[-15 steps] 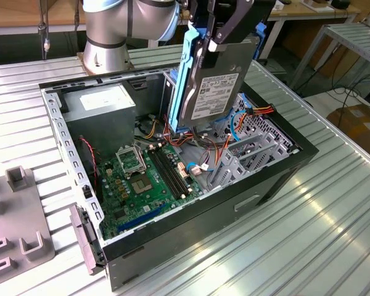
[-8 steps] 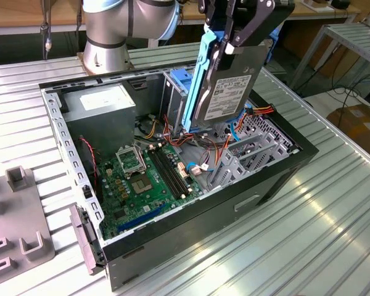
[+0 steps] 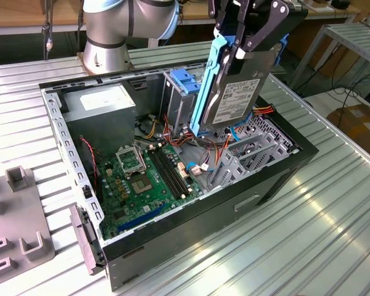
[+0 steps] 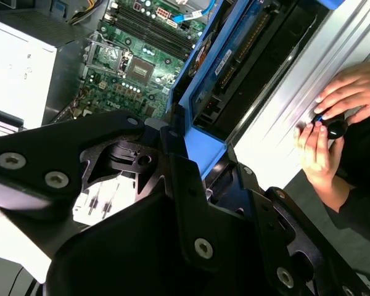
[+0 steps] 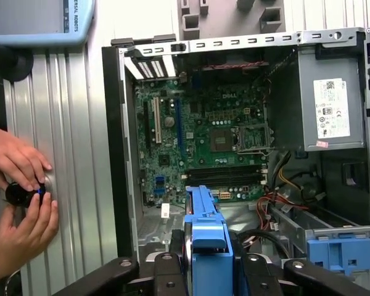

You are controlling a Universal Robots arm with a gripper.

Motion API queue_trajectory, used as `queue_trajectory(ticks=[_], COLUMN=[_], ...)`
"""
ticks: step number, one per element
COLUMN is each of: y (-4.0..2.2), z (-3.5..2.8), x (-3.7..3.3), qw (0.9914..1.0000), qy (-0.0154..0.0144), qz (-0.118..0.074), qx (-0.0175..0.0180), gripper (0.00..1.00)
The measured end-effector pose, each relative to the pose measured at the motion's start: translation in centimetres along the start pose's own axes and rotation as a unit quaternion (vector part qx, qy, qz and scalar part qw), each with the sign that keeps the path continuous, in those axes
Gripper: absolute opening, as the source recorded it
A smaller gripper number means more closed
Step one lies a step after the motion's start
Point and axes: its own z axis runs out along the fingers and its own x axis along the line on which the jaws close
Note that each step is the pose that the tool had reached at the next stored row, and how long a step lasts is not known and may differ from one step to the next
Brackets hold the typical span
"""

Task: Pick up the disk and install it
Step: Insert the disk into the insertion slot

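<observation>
Blue-bracketed, the disk [image 3: 237, 98] hangs tilted in the clamped claw [image 3: 246, 48] above the open computer case [image 3: 191, 216], near the table's [image 3: 308, 234] far edge. Its tilt could snag loose cables [image 3: 217, 151] or jam it against the drive cage [image 3: 176, 102].

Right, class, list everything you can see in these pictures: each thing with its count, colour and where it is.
disk: one, silver-grey with white label and blue bracket, held steeply on edge above the open case
computer case: one, black, open, on the table
motherboard: one, green, on the case floor
power supply: one, grey with white sticker, in a case corner
drive cage: one, grey metal with blue latch, inside the case
cables: several, red, yellow, blue, inside the case
table: one, silver, ribbed, under the case
fixture: one, grey, at the exterior view's left
hands: two, on the table beside the case, around a small black object
arm: one, silver-grey, behind the case
gripper: one, black, shut on the disk's top
</observation>
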Motion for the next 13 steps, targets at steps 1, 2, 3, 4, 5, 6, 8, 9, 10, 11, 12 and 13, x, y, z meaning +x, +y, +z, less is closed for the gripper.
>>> queue_trajectory(ticks=[1, 2, 3, 4, 5, 6, 8, 9, 10, 11, 12, 13], y=[-0.06, -0.15, -0.20, -0.26, -0.30, -0.38, -0.49, -0.56, -0.62, -0.70, -0.82, -0.94], z=[0.01, 0.03, 0.04, 0.06, 0.07, 0.10, 0.14, 0.18, 0.20, 0.23, 0.27, 0.30], x=[0.11, 0.27, 0.36, 0.46, 0.54, 0.67, 0.88, 1.03, 1.15, 1.32, 1.54, 1.72], qw=[1.00000, 1.00000, 1.00000, 1.00000, 1.00000, 0.99999, 0.99999, 0.99999, 0.99999, 0.99999, 0.99998, 0.99998], qy=[0.0005, 0.0012, 0.0016, 0.0022, 0.0026, 0.0032, 0.0039, 0.0043, 0.0046, 0.0051, 0.0058, 0.0063], qz=[0.000, 0.000, 0.000, 0.000, 0.000, 0.000, 0.000, 0.000, 0.000, 0.000, 0.000, 0.000], qx=[0.0000, 0.0001, 0.0001, 0.0002, 0.0002, 0.0002, 0.0003, 0.0003, 0.0004, 0.0004, 0.0004, 0.0005], gripper=[0.37, 0.37, 0.37, 0.37, 0.37, 0.37, 0.37, 0.37, 0.37, 0.37, 0.37, 0.37])
